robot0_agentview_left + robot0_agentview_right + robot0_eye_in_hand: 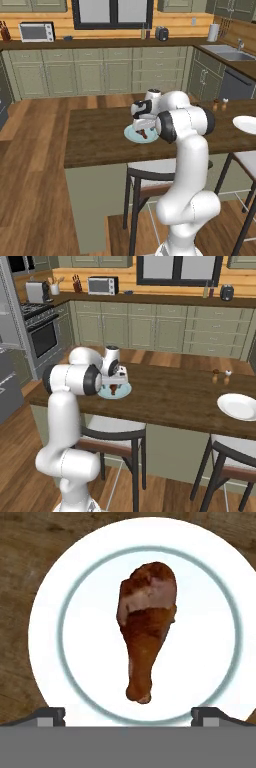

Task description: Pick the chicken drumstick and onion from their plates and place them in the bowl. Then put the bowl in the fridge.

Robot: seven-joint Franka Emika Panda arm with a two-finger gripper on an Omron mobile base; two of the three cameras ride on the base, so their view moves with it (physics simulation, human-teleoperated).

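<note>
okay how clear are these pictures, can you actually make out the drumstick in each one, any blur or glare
Hand view: the chicken drumstick is sharp and evenly lit on the light blue plate, which is washed out to bright white. Left base view: it is a small dark smudge beside the arm. Right base view: tiny and soft under the gripper.

Counted on the dark wooden counter [170, 393]: two flat round plates, a light blue one [123, 391] at 9 o'clock and a plain white one [239, 406] at 3 o'clock. One reddish-brown chicken drumstick [146, 627] on the blue plate. Two small shakers [221, 375] at 2 o'clock. Two metal-legged stools [116, 437] at 6 o'clock. One silver microwave [102, 285] at 11 o'clock.
</note>
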